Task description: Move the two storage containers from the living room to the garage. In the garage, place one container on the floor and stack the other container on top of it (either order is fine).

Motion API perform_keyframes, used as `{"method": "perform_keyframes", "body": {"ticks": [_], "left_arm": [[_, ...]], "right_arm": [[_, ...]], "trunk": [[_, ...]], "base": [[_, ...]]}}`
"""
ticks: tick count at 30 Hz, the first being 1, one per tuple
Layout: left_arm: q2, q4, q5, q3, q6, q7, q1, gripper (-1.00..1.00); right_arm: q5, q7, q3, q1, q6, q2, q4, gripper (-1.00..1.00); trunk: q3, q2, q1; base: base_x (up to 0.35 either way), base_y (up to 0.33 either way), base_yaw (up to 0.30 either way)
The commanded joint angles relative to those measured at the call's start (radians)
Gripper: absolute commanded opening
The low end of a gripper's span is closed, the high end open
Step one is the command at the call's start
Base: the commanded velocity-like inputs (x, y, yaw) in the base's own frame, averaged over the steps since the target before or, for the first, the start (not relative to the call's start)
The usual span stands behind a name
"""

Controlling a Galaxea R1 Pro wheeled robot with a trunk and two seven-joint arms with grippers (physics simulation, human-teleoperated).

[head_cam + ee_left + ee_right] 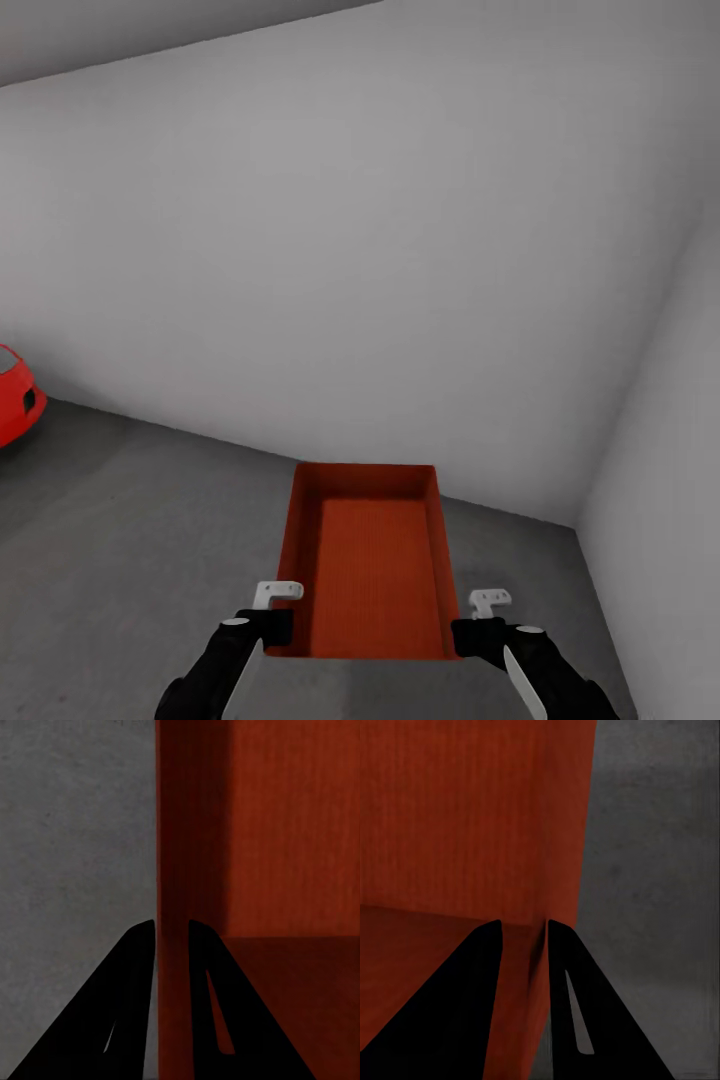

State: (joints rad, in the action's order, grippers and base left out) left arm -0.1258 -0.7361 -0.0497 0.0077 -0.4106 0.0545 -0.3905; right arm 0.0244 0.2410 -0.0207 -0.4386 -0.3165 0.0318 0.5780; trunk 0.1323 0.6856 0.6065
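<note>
- At the far left edge of the head view, about mid-height, a red car [12, 405] pokes into the frame, parked on the dark grey concrete floor [130, 520]; this looks like the garage.
- Lower left of centre, the left gripper [272, 625] sits at the near-left corner of a red-orange storage container [370, 560]. In the left wrist view its black fingers [135, 1005] straddle the container's side wall [171, 870], one outside over concrete, one inside the bin, clenched onto that wall.
- The container fills the lower centre of the head view, open side up and level, with nothing inside. It is carried above the floor.
- Lower right, the right gripper [478, 632] mirrors the left; the right wrist view shows its fingers [472, 1012] pinching the opposite wall [559, 832], so both hands grasp the bin.
- My reading: this is still the carrying stage for one container. The next move calls for turning right toward the corner, both arms still holding it so it doesn't tip.
- I see one bin here, so the stacking step appears not yet done.
- Right and top: bare pale grey walls [360, 250] meet in a corner at the right.
</note>
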Motion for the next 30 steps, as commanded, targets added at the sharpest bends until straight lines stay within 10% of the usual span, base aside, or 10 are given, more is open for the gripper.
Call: {"method": "perform_keyframes", "body": {"ticks": [1,30], "left_arm": [[-0.006,-0.002,0.011,0.014,-0.008,0.008,-0.001,-1.00],[-0.006,-0.002,0.011,0.015,-0.008,0.008,-0.001,-1.00]], "right_arm": [[0.000,0.001,-0.031,0.000,0.013,-0.004,0.003,-1.00],[0.000,0.001,-0.031,0.000,0.013,-0.004,0.003,-1.00]], "trunk": [[0.002,0.001,0.001],[0.002,0.001,0.001]], "base": [[0.242,-0.073,-0.291],[0.206,-0.070,-0.281]]}}
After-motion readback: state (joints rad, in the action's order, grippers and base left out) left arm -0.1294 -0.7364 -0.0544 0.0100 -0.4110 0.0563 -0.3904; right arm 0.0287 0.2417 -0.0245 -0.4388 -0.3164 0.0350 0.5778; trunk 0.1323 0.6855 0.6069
